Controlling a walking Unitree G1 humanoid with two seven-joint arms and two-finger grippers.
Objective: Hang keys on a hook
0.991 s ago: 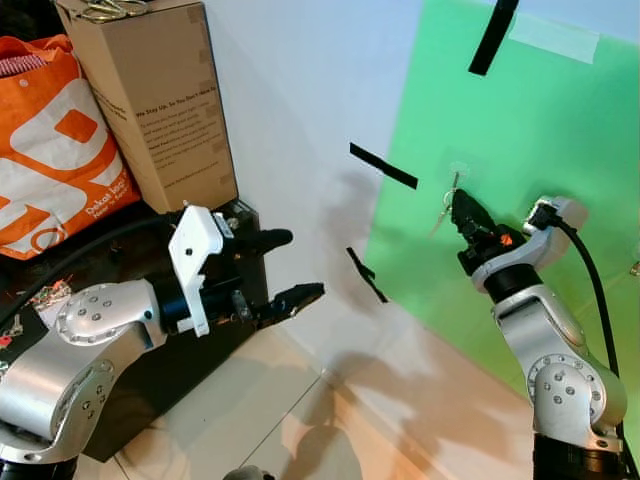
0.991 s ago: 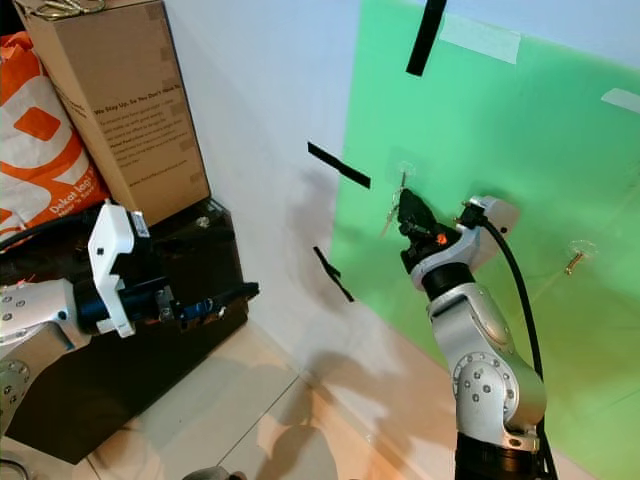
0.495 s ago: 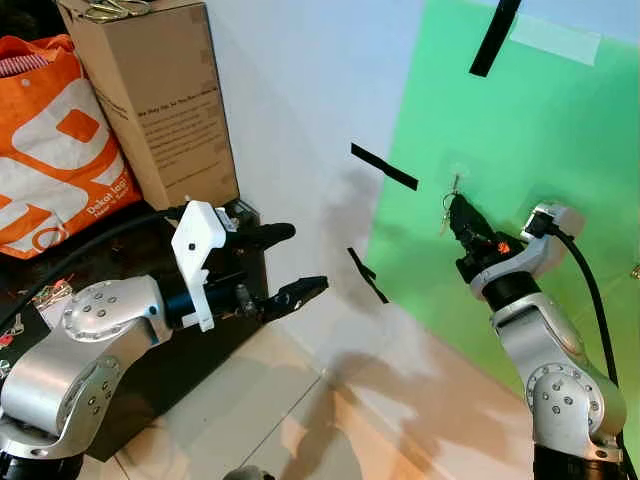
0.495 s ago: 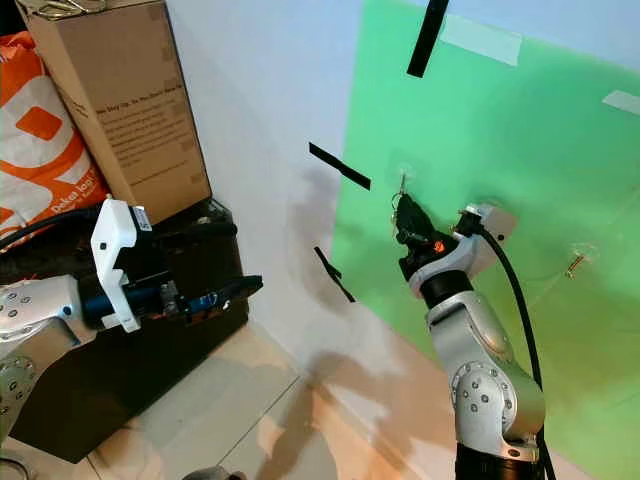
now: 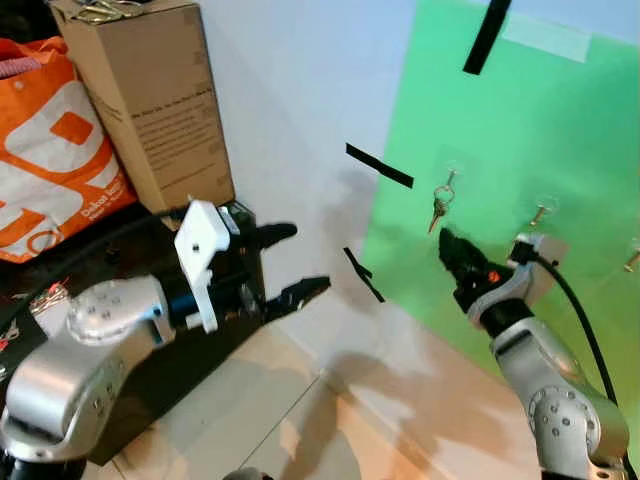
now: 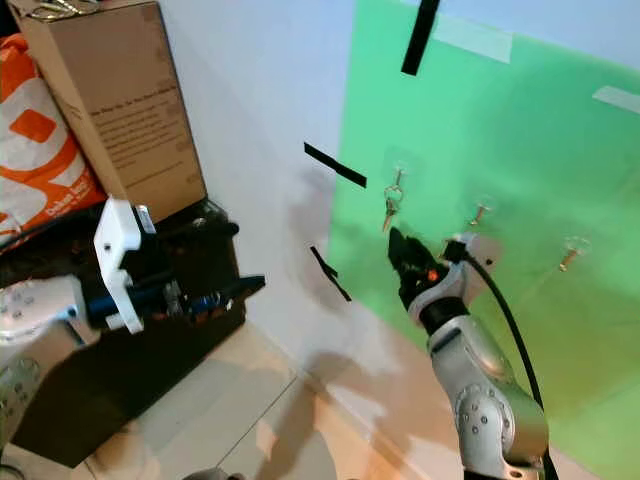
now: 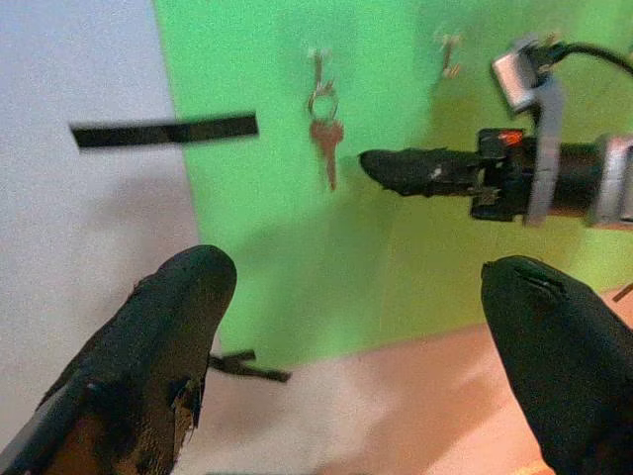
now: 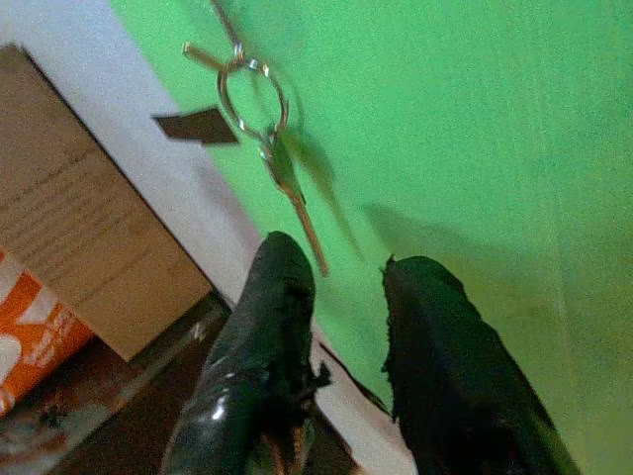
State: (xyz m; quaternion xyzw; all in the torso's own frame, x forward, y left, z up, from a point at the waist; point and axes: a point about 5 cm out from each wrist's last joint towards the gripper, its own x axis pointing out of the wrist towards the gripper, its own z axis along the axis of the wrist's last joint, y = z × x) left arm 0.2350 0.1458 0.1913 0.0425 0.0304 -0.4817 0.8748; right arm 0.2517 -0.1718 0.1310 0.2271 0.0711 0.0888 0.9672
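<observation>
A ring of keys (image 5: 440, 201) hangs from the leftmost clear hook (image 6: 398, 176) on the green wall sheet (image 5: 560, 130). The ring and one key (image 8: 269, 134) dangle free, touched by nothing. My right gripper (image 5: 448, 250) sits just below and in front of the keys, open by a narrow gap and holding nothing. In the right wrist view its black fingers (image 8: 425, 327) point up at the key's tip. My left gripper (image 5: 300, 260) hovers wide open and empty in front of the white wall, well left of the keys. The left wrist view shows the keys (image 7: 324, 139) between its fingertips (image 7: 178, 297).
Two more hooks (image 5: 540, 212) (image 5: 632, 262) stand bare to the right on the green sheet. Black tape strips (image 5: 378, 166) mark the white wall. A cardboard box (image 5: 150, 100) and an orange bag (image 5: 50, 150) rest on a dark cabinet (image 5: 150, 370) at the left. Tiled floor (image 5: 250, 420) lies below.
My right gripper has let go of the keys and dropped down and back from the hook. The keys now hang free. The left arm has barely moved.
</observation>
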